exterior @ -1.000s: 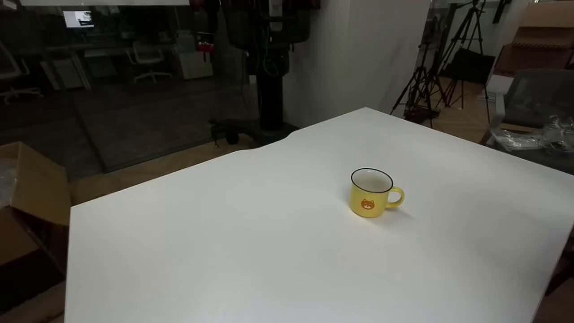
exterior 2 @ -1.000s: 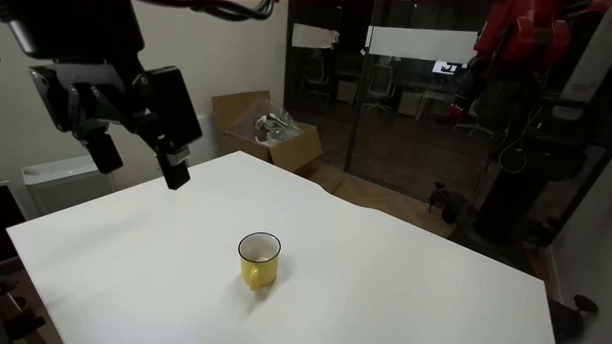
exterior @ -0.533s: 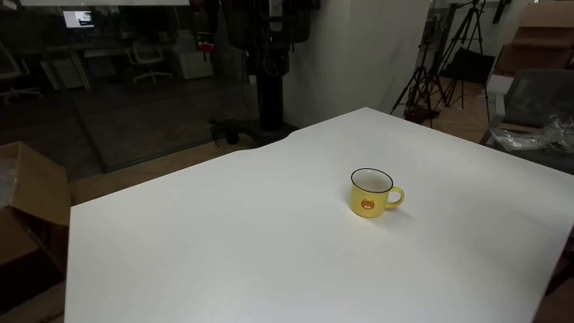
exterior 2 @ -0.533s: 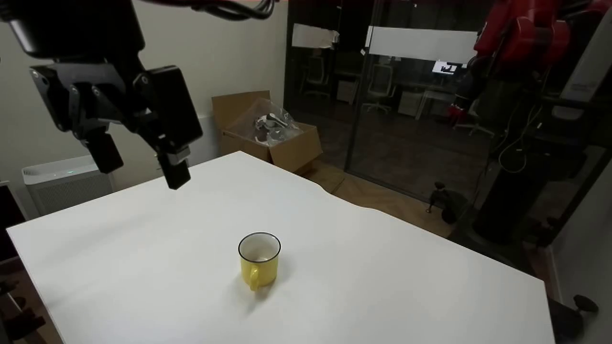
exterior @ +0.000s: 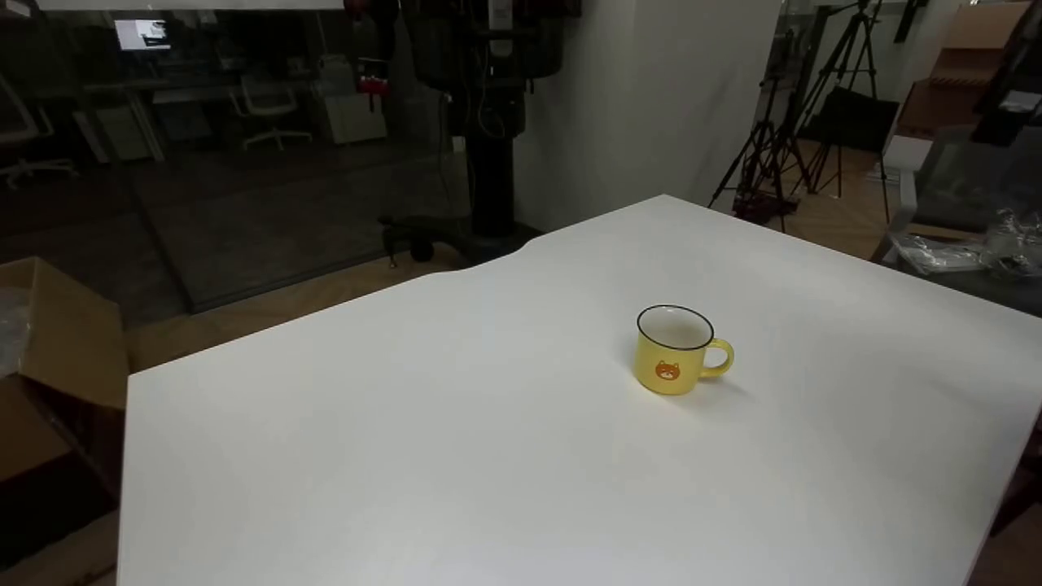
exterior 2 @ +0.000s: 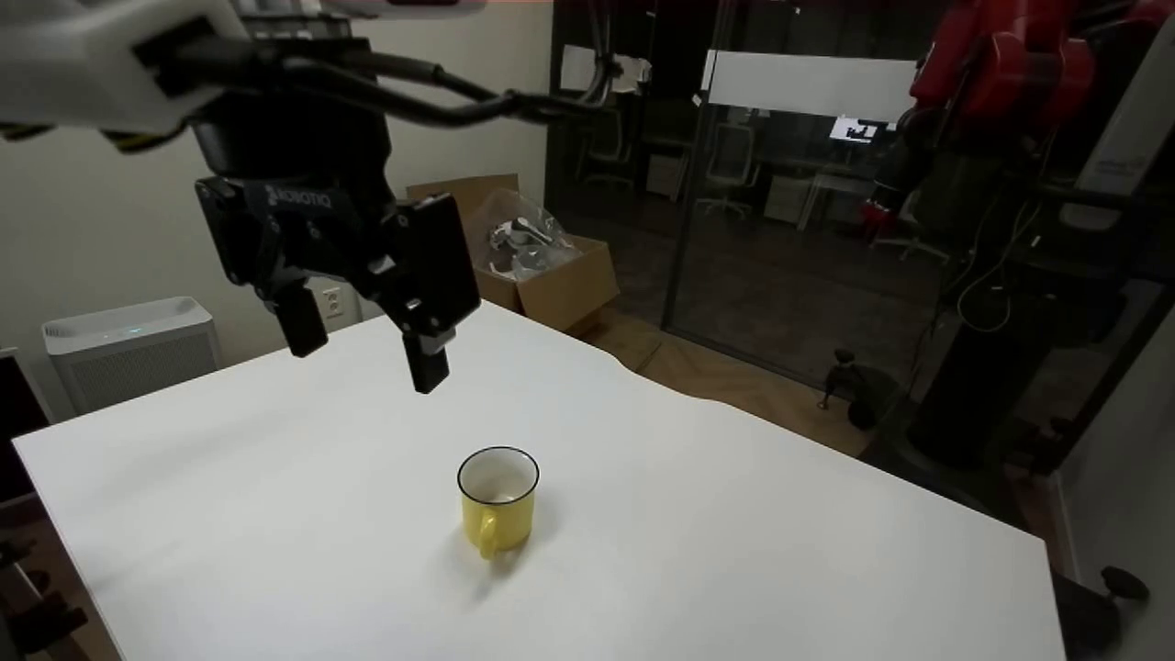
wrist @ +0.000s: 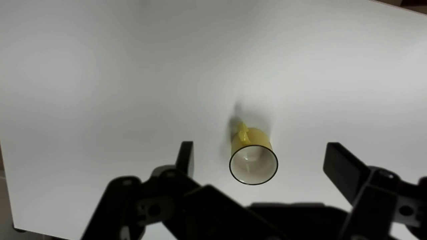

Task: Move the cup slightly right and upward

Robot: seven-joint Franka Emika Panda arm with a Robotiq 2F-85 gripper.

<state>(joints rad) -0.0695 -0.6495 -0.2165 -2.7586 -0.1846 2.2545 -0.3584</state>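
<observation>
The cup (exterior: 672, 358) stands upright on the bench (exterior: 391, 456), mouth up on its flat base, and well in from the edges that show, so there looks to be room to shift it without nearing a drop. The end effector (exterior 2: 365, 341) hangs above the bench in an exterior view, its fingers (wrist: 345, 170) spread wide, holding nothing and touching neither cup nor bench. In the wrist view the cup shows roughly midway between them with a gap on each side; the wide spread is probably meant to let them pass down outside its walls before closing. The handle (wrist: 243, 133) points off the line between the fingers, which should leave two sides of the body free for a grip. I judge this to be the approach, with the move right and upward not yet begun; whether "upward" means a lift or a slide I cannot tell. By count: one cup, with one handle and one orange animal face (exterior: 667, 371) on its wall; one end effector with two fingers; one bench; and, beyond it in an exterior view, one cardboard box (exterior 2: 569, 285) holding clear plastic (exterior 2: 534, 246) and one white grille-fronted unit (exterior 2: 133, 358).
</observation>
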